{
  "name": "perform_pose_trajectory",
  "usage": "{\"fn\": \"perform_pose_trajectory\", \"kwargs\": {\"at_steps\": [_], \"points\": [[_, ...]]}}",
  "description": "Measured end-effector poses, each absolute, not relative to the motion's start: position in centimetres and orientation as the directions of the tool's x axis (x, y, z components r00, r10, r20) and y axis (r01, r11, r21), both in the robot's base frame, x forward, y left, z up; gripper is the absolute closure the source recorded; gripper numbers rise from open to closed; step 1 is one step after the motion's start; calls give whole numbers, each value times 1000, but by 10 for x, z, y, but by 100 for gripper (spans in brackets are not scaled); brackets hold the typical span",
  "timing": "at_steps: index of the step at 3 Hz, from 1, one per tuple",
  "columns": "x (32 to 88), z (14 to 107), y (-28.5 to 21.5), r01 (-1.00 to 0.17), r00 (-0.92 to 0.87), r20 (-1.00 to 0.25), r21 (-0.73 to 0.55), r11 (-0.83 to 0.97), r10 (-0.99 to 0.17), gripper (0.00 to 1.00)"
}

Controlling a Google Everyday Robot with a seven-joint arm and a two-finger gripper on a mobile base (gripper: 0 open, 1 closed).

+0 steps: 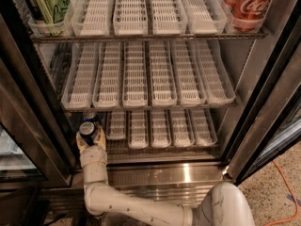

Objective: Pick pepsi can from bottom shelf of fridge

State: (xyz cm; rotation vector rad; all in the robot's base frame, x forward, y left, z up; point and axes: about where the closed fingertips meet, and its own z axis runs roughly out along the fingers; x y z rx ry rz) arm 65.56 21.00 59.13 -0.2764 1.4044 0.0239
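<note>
The fridge (pixel 265 93) stands open in the camera view. The pepsi can (pixel 88 128), dark blue with a silver top, is at the far left front of the bottom shelf (pixel 162 150). My gripper (pixel 89 136) reaches up from below and its tan fingers (pixel 100 138) close around the can on both sides. A second dark blue shape (pixel 91 116) sits just behind the can; I cannot tell what it is. My white arm (pixel 94 173) rises along the fridge's left side.
A green can (pixel 47 4) stands on the top rack at left and a red Coca-Cola can (pixel 247 6) at right. Long white trays (pixel 136 74) fill the middle rack. The steel sill (pixel 178 173) lies below the shelf. The door frame (pixel 33 126) is close on the left.
</note>
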Motion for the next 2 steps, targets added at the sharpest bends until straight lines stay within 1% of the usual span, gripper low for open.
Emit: {"fn": "perform_pose_trajectory", "kwargs": {"at_steps": [2], "points": [[644, 616, 220, -198, 216, -969, -160, 967, -116, 100]]}}
